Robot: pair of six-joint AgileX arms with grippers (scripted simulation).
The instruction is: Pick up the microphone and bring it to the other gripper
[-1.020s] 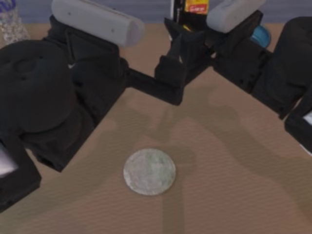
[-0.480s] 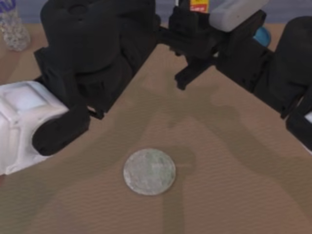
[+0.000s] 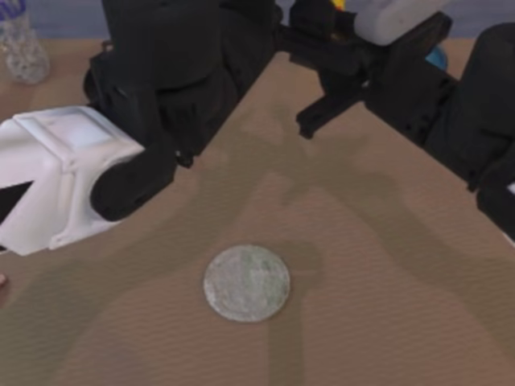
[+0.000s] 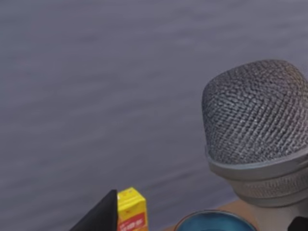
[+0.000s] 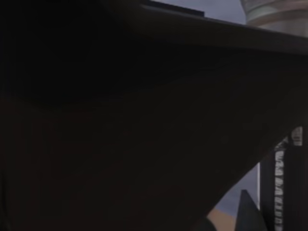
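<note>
While the microphone (image 4: 255, 139) is sitting beside the left tool, grip state indeterminate, misalignment is risking a dropped handover.

On my left wrist feed the microphone (image 4: 255, 130) has a woven metal mesh head, matt grey, above a smooth satin metal collar. The carton (image 4: 130, 208) looks like printed card. From above, the table (image 3: 362, 265) is matt tan with a fine ribbed weave. The disc (image 3: 246, 283) is rough, mottled grey. The vase (image 3: 22, 50) looks like clear, dimpled glass.
</note>
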